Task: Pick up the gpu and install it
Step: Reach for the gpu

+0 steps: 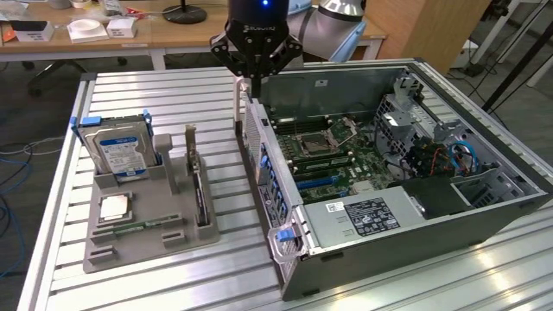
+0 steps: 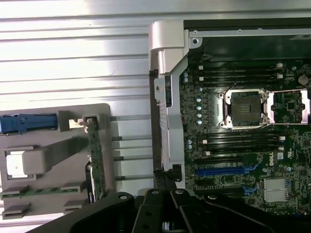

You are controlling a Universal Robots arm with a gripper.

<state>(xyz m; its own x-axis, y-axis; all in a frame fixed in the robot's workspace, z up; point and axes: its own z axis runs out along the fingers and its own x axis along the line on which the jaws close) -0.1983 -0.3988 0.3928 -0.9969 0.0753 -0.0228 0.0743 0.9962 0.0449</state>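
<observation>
Gripper (image 1: 253, 83) is pinched shut with nothing in it, hanging over the case (image 1: 389, 269) wall nearest the tray (image 1: 147, 243). The gpu (image 1: 201, 194) stands on edge in that gray tray, next to the hard drive (image 1: 121, 152) — untouched, well apart from the gripper.

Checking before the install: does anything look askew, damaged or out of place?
Nothing stands out. The gpu stands on edge in its slot in the grey holder, the hard drive sits upright in its own, and the open computer case lies flat on the table, CPU socket open and empty.
</observation>
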